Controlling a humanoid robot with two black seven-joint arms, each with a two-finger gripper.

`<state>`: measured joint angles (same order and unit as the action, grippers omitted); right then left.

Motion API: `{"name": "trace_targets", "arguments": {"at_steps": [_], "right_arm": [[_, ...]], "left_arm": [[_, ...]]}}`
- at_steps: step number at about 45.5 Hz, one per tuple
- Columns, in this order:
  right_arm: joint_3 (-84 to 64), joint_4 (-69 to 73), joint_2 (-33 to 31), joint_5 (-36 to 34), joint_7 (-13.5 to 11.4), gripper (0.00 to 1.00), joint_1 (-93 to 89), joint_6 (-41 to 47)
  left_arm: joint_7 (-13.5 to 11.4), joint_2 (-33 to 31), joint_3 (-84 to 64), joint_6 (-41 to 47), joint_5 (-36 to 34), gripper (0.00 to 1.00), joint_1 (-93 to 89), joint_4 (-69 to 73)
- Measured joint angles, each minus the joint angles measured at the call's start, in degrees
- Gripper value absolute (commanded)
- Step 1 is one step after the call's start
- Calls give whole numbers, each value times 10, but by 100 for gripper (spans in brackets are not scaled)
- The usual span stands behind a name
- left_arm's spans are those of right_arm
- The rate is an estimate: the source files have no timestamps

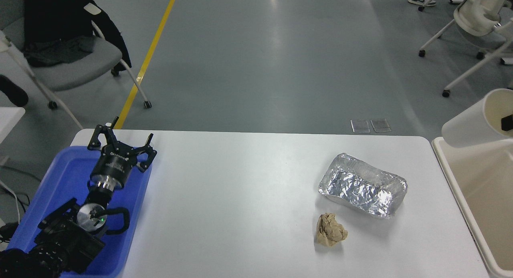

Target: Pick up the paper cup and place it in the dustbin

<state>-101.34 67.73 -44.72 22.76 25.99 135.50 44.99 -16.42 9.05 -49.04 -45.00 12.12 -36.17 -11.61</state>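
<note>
A white table [240, 190] fills the lower frame over grey floor. At the right edge the paper cup [475, 123] hangs tilted above the beige dustbin [461, 198]; only a dark tip of the right end effector [507, 122] shows inside its rim, grip state unclear. Left end effector [120, 144] rests spread apart over the blue tray [64, 174], lower left.

Matt paper cup [473, 123]; crinkled shiny foil tray [362, 186]; smooth plastic dustbin [475, 198].

The white paper cup [473, 123], tapered and cream inside, hangs tilted at the view's 3 o'clock edge with its open rim turned right, above the far corner of the large beige dustbin [461, 198] with its thick rounded rim.
</note>
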Motion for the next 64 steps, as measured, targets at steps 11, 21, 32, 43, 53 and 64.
{"name": "trace_targets", "arguments": {"at_steps": [11, 21, 32, 43, 53, 64], "right_arm": [[119, -139, -81, -18, -12, 0, -238, -61], [275, -280, -93, -28, -74, 0, -480, -123], [487, -466, -42, -39, -158, 0, -729, -159], [603, -615, 46, -41, -202, 0, -890, -203], [643, -664, 96, -43, -243, 0, -952, -258], [664, -682, 118, -45, -268, 50, -975, -295]], "left_arm": [[-1, 0, 0, 0, 0, 100, 0, 0], [-1, 0, 0, 0, 0, 100, 0, 0], [-1, 0, 0, 0, 0, 100, 0, 0], [-1, 0, 0, 0, 0, 100, 0, 0], [-1, 0, 0, 0, 0, 100, 0, 0], [-1, 0, 0, 0, 0, 100, 0, 0]]}}
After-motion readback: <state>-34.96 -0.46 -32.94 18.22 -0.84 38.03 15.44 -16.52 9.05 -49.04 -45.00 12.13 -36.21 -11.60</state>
